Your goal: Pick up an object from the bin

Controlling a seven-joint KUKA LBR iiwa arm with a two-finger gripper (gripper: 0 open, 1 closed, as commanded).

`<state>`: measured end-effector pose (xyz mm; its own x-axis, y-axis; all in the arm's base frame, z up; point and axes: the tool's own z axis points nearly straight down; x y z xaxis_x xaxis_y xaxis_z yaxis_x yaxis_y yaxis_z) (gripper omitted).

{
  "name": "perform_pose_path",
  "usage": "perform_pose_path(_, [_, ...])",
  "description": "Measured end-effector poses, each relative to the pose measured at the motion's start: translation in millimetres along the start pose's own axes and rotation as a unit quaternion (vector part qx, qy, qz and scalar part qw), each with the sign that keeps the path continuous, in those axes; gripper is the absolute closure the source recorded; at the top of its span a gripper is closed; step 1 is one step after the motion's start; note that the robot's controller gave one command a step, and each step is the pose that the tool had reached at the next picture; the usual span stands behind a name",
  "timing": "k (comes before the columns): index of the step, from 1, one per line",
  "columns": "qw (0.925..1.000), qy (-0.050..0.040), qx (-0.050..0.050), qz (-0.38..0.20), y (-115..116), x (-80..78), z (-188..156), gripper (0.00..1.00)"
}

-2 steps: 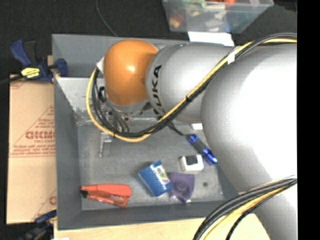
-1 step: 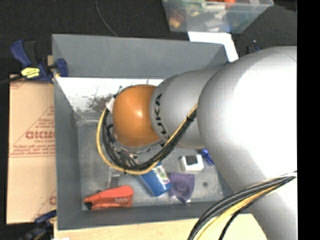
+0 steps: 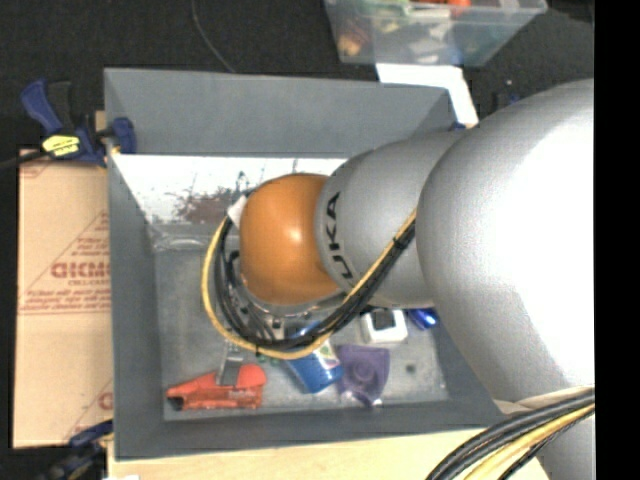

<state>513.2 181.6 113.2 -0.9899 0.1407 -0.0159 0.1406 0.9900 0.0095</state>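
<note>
My gripper [image 3: 237,365] hangs low over the bin's front left part, mostly hidden under the arm's orange dome. Its lower end stands just above the right end of a flat red tool [image 3: 213,395] lying by the front wall; whether they touch I cannot tell. Right of the gripper lies a blue cylinder-like thing [image 3: 313,372], partly under the cables. Beside that sits a crumpled purple thing [image 3: 366,373].
A white block [image 3: 386,326] and a small blue piece [image 3: 424,318] lie further right, against the arm. The big grey arm covers the bin's right half. The bin floor at the left and back is bare grey metal with dark scuffs.
</note>
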Motion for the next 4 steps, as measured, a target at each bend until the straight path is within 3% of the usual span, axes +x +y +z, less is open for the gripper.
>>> perform_pose_path(1, [0.9997,0.0037,0.002,-0.023,-50.4,-12.5,12.6,0.0])
perform_pose_path(2, [0.9998,-0.0014,-0.002,-0.019,-23.1,34.2,41.0,0.0])
perform_pose_path(3, [0.998,-0.0018,0.004,-0.063,16.3,36.6,40.1,1.0])
perform_pose_path(4, [0.998,-0.0018,0.004,-0.063,16.3,36.6,40.1,1.0])
